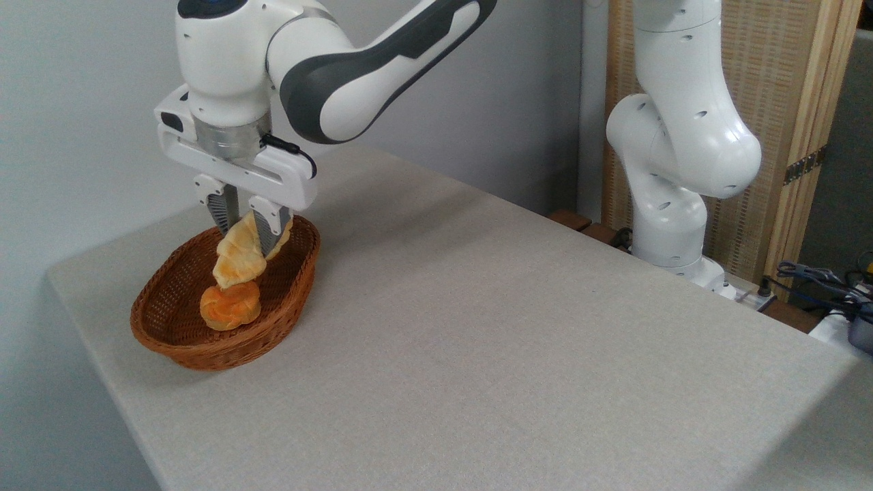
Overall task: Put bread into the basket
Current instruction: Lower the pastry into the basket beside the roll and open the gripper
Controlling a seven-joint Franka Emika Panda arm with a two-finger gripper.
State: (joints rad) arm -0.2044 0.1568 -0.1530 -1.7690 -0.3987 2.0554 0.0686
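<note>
Hanging over the basket (pixel 170 327), the gripper (pixel 247 228) points down at a tilt with both fingers (pixel 264 224) clamped on the bread (pixel 240 254). Grip is on the pastry's upper part; the fingers sit close together with the pastry pinched between them.

Bread: pale golden-yellow, lobed, croissant-like. It hangs tilted, near end pointing down-left, far end mostly hidden behind the right finger. The whole piece is inside the basket's outline as seen from this camera, held above the floor of the basket. Its lower tip is right at the top of the round orange bun (pixel 230 306); can't tell if they touch or just overlap in view.

Basket: oval, reddish-brown wicker, shallow, near the table's left edge. The bun sits on its floor toward the near side. Far rim passes behind the gripper fingers.

Table (pixel 477 327): grey cloth-like surface, nothing else on it in view apart from the basket.

Arm: white and grey links reach in from upper right; the base column (pixel 675 157) stands at the table's far right edge, in front of a wooden-framed woven screen (pixel 791 123). Some cables (pixel 818 276) lie at the far right, off the table.
</note>
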